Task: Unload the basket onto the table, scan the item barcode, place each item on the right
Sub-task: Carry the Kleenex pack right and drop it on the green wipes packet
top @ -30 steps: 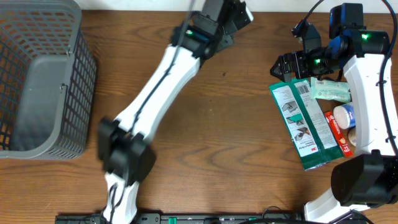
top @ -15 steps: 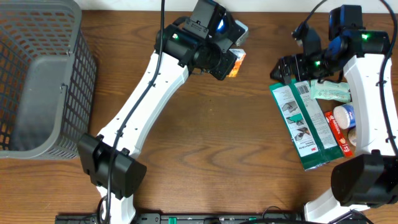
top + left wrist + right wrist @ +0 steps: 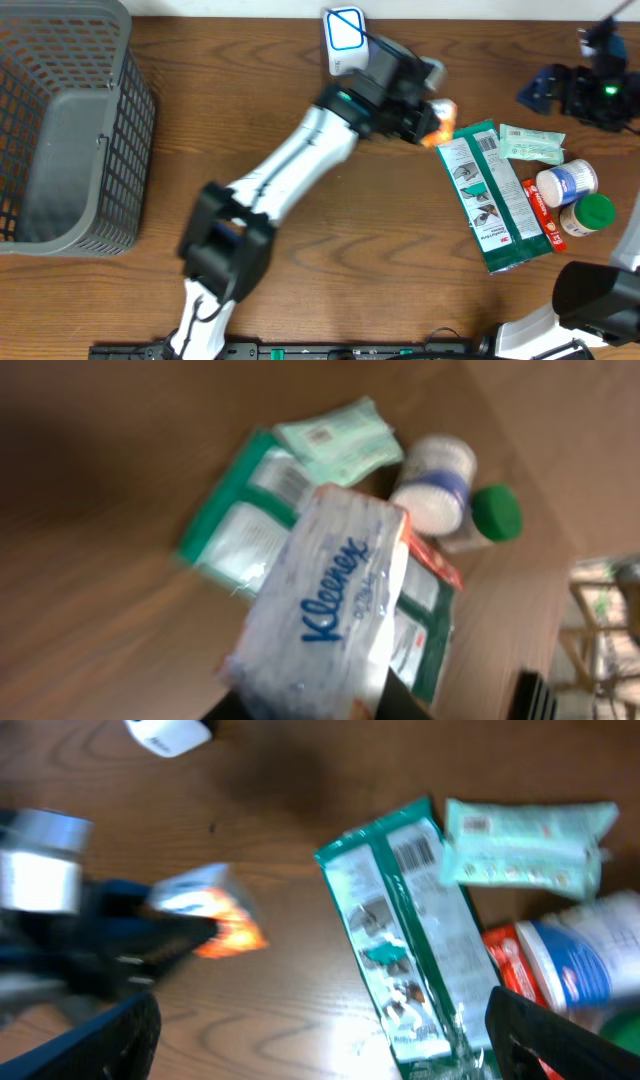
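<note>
Overhead, the left arm stretches across the wooden surface (image 3: 400, 260) toward a long green packet (image 3: 490, 195). The left tool (image 3: 428, 108) hangs just off the packet's upper left corner. It is pinching a tissue pack (image 3: 330, 600), which the left wrist view shows lifted above the packet, its blue lettering facing the camera. The picture is blurred, so how the fingers sit on the pack cannot be made out.

Touching the packet's top right corner lies a mint-green wipes pack (image 3: 530, 145). Along its right edge sit a red package (image 3: 540, 215), a white tub with a blue label (image 3: 565, 183) and a green-lidded jar (image 3: 590, 213).

The right tool (image 3: 322, 1010) is above and to the right of the packet, spread wide with nothing between its fingers.

A white device with a blue outline (image 3: 345, 35) stands up and to the left of the packet, and a grey basket (image 3: 60, 130) sits far left of it.
</note>
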You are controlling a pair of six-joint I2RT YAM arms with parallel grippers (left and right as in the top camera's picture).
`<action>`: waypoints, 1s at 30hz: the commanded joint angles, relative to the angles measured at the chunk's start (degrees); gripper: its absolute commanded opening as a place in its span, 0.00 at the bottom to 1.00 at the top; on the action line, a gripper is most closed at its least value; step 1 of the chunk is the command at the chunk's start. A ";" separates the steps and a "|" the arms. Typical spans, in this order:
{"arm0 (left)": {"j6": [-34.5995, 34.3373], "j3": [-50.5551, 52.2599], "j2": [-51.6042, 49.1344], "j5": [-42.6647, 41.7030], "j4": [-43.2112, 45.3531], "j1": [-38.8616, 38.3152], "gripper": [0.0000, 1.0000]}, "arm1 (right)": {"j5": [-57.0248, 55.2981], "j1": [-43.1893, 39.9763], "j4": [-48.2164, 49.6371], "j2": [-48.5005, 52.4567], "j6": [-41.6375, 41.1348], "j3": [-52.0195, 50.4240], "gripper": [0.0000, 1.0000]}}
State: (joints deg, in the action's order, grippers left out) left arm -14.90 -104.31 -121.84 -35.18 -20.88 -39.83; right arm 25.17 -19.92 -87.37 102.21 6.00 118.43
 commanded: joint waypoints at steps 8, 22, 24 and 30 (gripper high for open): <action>-5.01 0.02 -13.07 12.26 21.51 -13.60 0.63 | 2.51 -4.79 -2.86 -0.72 -1.25 0.70 0.99; 5.44 -0.26 -5.18 20.41 16.37 -13.66 0.81 | 1.81 -4.79 -4.33 -0.72 -1.22 0.70 0.99; 5.46 -0.26 -2.40 24.72 12.44 -12.70 0.81 | 1.33 -4.79 -4.33 -0.72 -1.22 0.70 0.99; 5.46 -0.26 5.38 37.83 -2.95 -8.26 0.81 | 0.55 -4.79 -4.33 -0.72 -1.25 0.70 0.99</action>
State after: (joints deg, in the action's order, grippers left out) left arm -10.41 -103.96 -121.01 -7.92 -18.81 -50.92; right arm 25.89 -24.14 -91.68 102.21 5.32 118.43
